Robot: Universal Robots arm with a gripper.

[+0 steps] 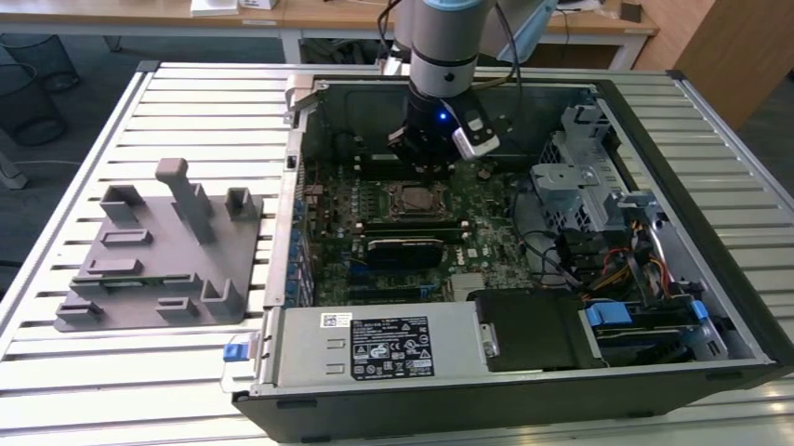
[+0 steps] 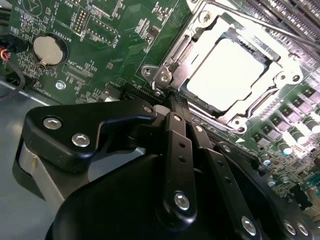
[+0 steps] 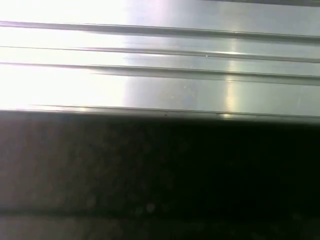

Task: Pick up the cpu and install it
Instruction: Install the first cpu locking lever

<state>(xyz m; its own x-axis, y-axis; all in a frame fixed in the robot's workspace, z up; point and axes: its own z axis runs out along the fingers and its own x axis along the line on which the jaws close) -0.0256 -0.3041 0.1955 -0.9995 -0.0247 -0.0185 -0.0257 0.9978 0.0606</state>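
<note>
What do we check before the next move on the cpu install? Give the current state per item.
1. cpu lies flat inside the socket frame: ok.
2. claw free of the cpu: ok, shut on nothing, by the frame's corner.
3. Frame latched down: cannot tell.
4. Pin alignment under the cpu: cannot tell, hidden.
5. Cables away from the claw, toward the exterior view's right: ok.
</note>
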